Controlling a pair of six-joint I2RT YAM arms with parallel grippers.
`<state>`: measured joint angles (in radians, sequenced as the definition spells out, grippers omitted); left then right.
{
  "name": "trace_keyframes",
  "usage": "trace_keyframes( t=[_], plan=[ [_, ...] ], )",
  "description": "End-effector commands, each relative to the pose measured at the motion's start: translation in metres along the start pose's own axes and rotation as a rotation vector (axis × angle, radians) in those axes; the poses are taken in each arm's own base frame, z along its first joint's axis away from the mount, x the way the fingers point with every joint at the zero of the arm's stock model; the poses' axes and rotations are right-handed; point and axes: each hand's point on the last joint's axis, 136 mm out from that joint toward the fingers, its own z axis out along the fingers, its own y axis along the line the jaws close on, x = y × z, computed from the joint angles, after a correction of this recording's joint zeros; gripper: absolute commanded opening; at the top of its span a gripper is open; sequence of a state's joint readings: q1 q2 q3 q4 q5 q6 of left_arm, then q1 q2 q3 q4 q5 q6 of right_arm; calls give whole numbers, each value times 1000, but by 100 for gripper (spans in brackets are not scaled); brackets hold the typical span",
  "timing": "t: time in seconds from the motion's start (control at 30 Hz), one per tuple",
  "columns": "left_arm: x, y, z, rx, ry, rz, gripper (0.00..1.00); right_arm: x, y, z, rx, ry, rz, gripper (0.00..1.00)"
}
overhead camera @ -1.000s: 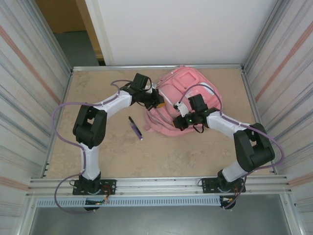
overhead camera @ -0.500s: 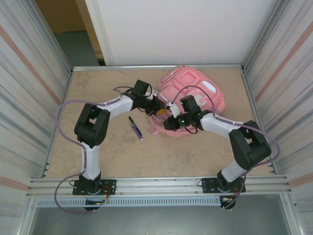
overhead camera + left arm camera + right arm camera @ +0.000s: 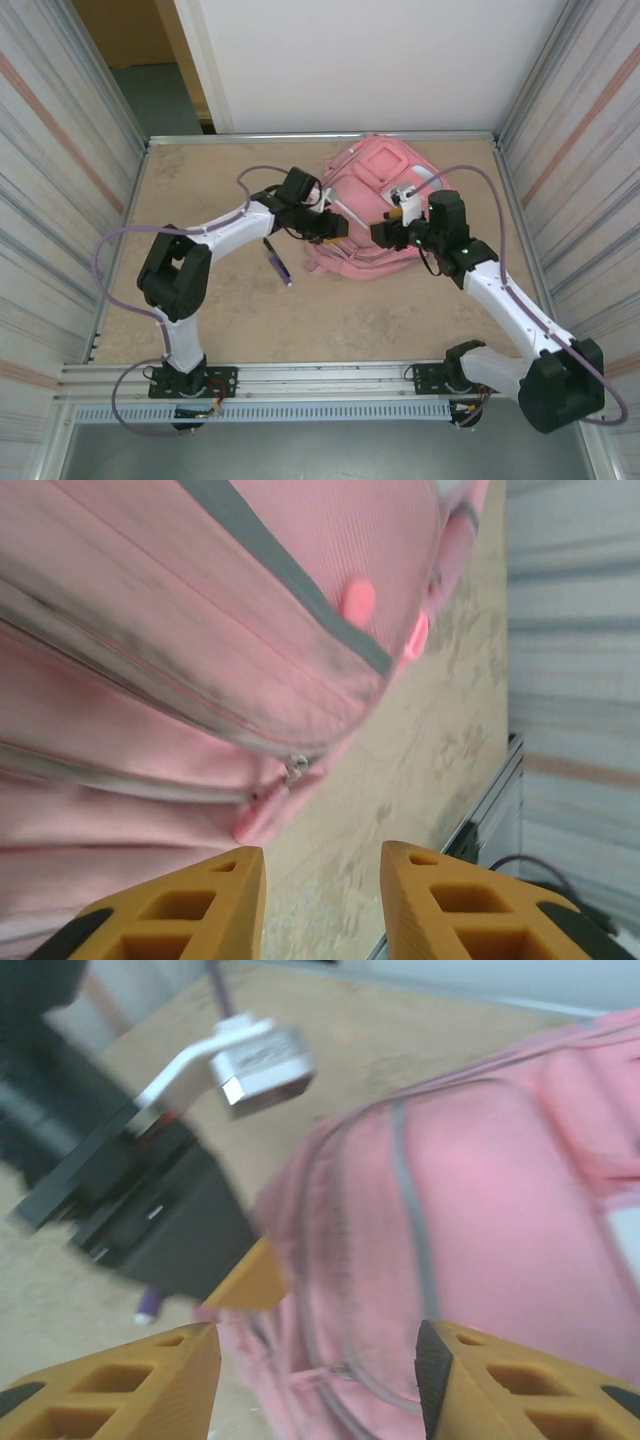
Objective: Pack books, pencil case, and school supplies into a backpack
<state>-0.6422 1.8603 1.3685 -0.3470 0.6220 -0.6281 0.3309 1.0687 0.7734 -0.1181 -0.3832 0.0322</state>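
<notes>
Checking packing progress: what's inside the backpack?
Interior not visible: the backpack is covered by its own pink fabric, so any contents are hidden. A purple pen lies outside on the table, left of it.

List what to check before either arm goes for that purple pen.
1. Left gripper open, nothing between its fingers: ok.
2. Right gripper open and empty: ok.
3. Purple pen lying free on the table, left of the backpack: ok.
4. Room between the two grippers: not ok, they crowd each other at the backpack's near edge.
5. Backpack unzipped for loading: cannot tell; the zip in the left wrist view looks shut.
</notes>
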Motion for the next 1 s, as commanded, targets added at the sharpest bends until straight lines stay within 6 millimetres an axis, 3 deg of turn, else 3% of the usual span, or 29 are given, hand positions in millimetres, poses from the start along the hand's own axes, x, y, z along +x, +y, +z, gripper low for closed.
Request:
trace_keyframes(
  t=[0.0, 0.17, 0.4, 0.8, 0.97],
  plan=[
    [20, 7, 4, -119, 48, 97, 36, 12, -30, -10, 138, 15, 78, 55],
    [27, 10, 12, -260, 75, 201, 39, 13, -36, -12, 152, -14, 118, 56],
    [18, 16, 18, -373, 30, 253, 44, 19, -35, -9, 141, 0, 130, 57],
    [1, 7, 51, -344, -3, 376, 44, 26, -35, -11, 149, 6, 127, 58],
    [0, 13, 63, -354, -1, 397, 42, 31, -35, -9, 143, 22, 130, 58]
  ],
)
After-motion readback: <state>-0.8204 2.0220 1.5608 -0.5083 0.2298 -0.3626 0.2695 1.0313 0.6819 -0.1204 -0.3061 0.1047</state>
